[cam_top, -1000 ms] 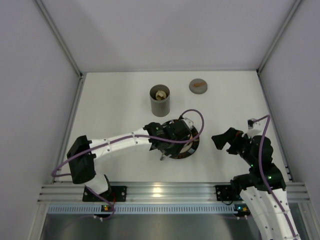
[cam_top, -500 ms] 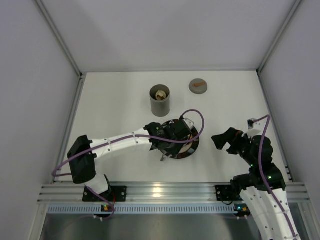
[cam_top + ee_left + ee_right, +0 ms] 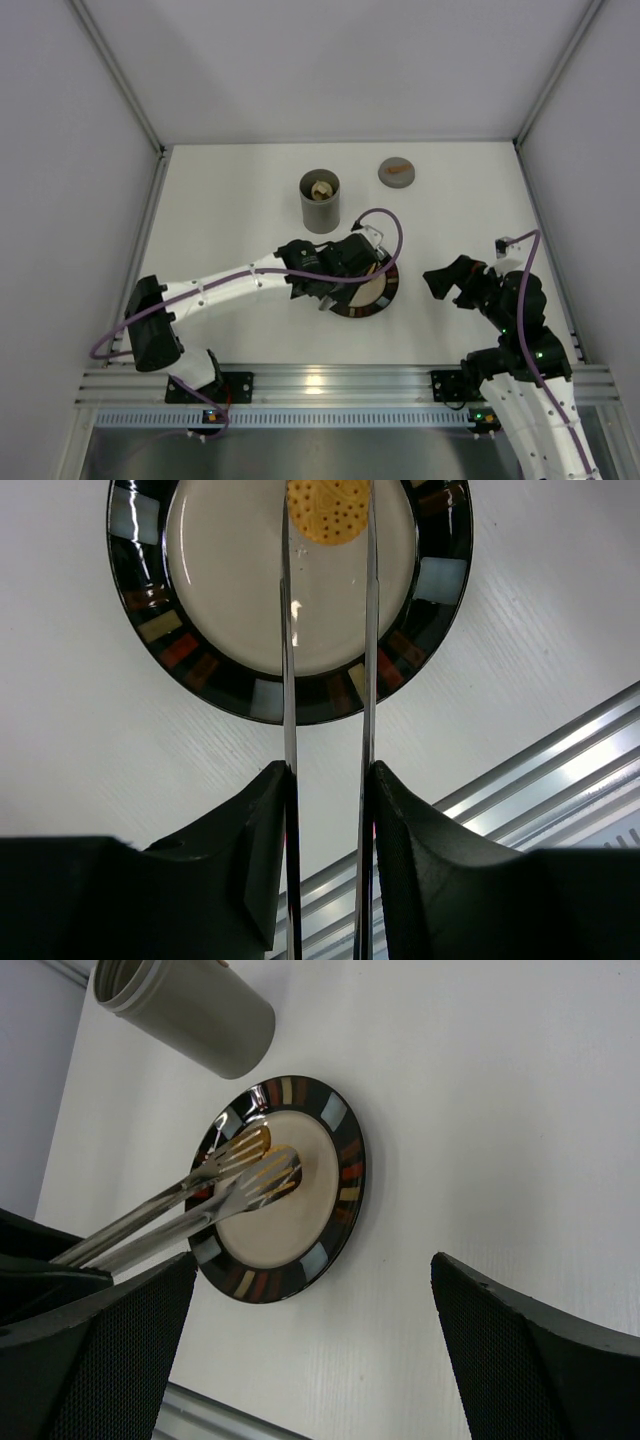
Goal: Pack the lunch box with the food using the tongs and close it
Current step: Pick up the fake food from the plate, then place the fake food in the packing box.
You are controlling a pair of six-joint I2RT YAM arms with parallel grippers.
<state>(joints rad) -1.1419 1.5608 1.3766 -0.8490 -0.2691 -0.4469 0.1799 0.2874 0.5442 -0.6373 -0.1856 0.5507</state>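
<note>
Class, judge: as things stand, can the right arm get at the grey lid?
Probably yes. The right claw is open and empty, only bare table lies between it and the lid, and the left arm is off over the plate.

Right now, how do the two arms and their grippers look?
The left arm and the right arm have white links, black joints and a purple cable along each. The left gripper has smooth black fingers; the right gripper has black fingers with a fine mesh texture. A small green light glows on the right arm.
</note>
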